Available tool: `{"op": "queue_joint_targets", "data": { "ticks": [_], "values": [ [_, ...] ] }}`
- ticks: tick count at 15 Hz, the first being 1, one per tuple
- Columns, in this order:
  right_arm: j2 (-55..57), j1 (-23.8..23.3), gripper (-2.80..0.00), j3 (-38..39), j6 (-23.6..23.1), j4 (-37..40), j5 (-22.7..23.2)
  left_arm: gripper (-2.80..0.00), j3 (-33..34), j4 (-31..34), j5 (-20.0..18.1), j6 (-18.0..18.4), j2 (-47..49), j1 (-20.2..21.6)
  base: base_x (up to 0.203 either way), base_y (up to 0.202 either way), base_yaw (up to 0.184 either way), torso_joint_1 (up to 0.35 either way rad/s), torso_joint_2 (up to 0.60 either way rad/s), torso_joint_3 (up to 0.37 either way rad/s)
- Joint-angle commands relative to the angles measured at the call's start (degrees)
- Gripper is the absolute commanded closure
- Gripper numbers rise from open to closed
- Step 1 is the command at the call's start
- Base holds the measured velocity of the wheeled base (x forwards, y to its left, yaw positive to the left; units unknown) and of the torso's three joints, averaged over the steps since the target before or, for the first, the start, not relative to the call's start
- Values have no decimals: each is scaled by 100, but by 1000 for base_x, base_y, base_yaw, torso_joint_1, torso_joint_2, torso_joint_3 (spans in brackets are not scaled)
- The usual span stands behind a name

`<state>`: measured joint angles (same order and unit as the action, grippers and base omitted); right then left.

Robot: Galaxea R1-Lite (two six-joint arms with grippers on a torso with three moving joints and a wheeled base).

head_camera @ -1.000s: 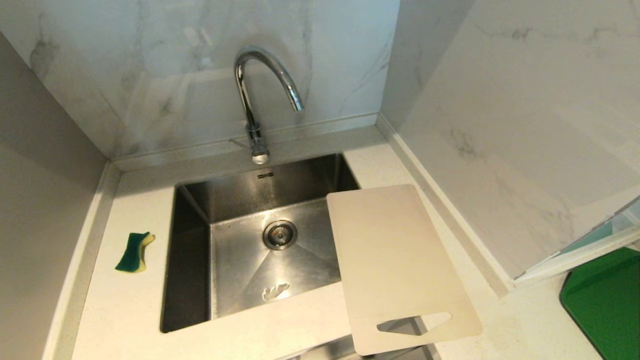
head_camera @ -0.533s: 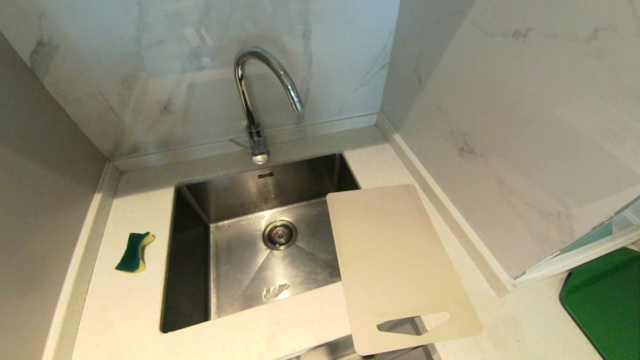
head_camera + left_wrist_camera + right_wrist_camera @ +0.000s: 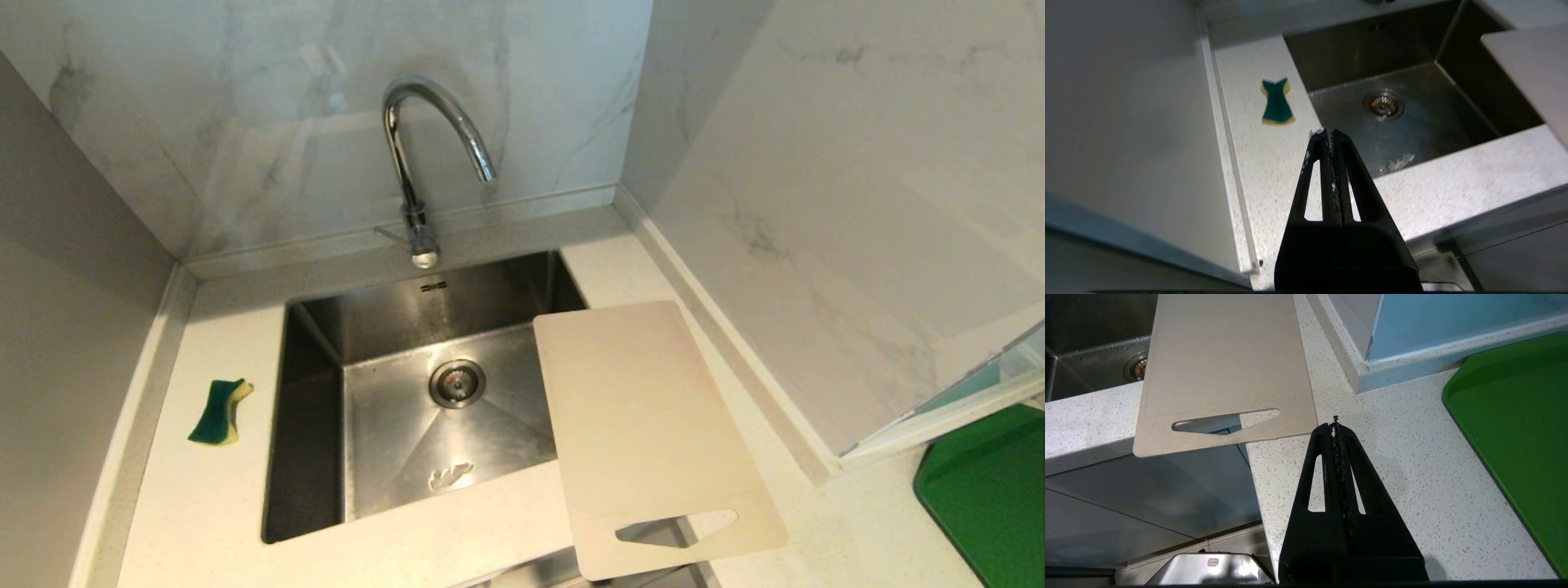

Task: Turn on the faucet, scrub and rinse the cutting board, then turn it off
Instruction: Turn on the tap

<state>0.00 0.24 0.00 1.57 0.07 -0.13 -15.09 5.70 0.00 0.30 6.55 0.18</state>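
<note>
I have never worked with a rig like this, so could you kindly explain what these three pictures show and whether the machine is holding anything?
It is a two-armed robot facing a kitchen sink. One picture comes from its head, looking down; neither arm shows there. It shows the chrome faucet with no water running, the steel sink, a green and yellow sponge on the counter to the robot's left, and the cutting board to the right, lying partly over the sink's edge and jutting past the counter's front. A green mat lies further right.

The other two pictures come from cameras on each wrist. The black wedges are the left gripper and right gripper, jaws shut, empty, hanging above the counter's front edge.
</note>
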Motion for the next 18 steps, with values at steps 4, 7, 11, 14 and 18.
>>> {"op": "queue_joint_targets", "data": {
  "ticks": [4, 7, 11, 14, 18],
  "values": [
    [9, 3, 0, 0, 1, -5, -3, 0, -2938, 209, -1, 236, 2598, 7, 0, 0, 0, 0, 0, 0],
    [9, 3, 0, 0, 1, -2, -4, 0, -4417, 237, 1, 526, 3812, 8, 0, 0, 0, 0, 0, 0],
    [9, 2, 0, 0, 1, -7, 4, 0, -5976, 350, 22, 713, 5091, 3, 0, 0, 0, 0, 0, 0],
    [9, 2, 0, 0, 1, 2, -4, 0, -6742, 994, 448, 703, 5816, -240, 0, 0, 0, 0, 0, 0],
    [9, 2, 0, 0, 1, -3, 4, 0, -7642, 1096, 2272, 402, 6896, -1972, 0, 0, 0, 0, 0, 0]
  ]
}}
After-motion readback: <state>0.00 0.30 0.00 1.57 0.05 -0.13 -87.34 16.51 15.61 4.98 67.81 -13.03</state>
